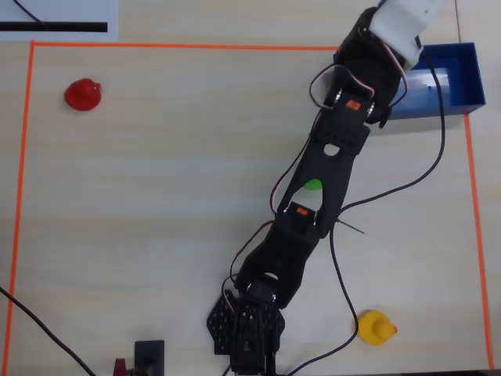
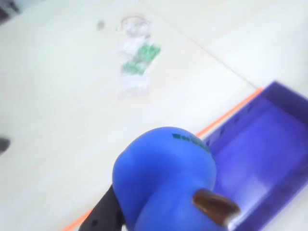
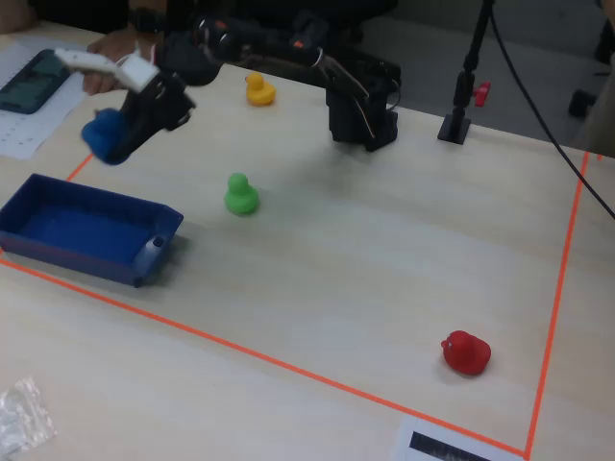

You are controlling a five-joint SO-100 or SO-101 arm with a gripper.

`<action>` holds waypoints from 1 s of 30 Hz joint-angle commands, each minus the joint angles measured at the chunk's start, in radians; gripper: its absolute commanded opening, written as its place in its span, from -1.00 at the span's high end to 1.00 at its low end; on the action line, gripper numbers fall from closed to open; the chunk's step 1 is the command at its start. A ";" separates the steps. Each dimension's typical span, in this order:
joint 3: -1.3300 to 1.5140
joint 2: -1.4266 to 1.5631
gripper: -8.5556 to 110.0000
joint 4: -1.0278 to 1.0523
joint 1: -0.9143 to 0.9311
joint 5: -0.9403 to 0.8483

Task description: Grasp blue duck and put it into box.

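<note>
The blue duck is held in the air by my gripper, which is shut on it. In the wrist view the duck fills the lower middle, with one black finger against its left side. The dark-blue box lies on the table just below and in front of the duck in the fixed view. In the wrist view the box lies to the duck's right, open and empty. In the overhead view the arm reaches to the box at the top right and hides the duck.
A green duck stands left of the box, partly under the arm in the overhead view. A red duck, a yellow duck and a plastic bag lie farther off. Orange tape frames the table.
</note>
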 commanded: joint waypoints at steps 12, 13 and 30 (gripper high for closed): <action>-0.066 -0.385 0.85 -0.383 0.149 -0.089; -0.066 -0.397 0.85 -0.390 0.156 -0.100; -0.034 -0.459 0.46 -0.284 0.218 -0.256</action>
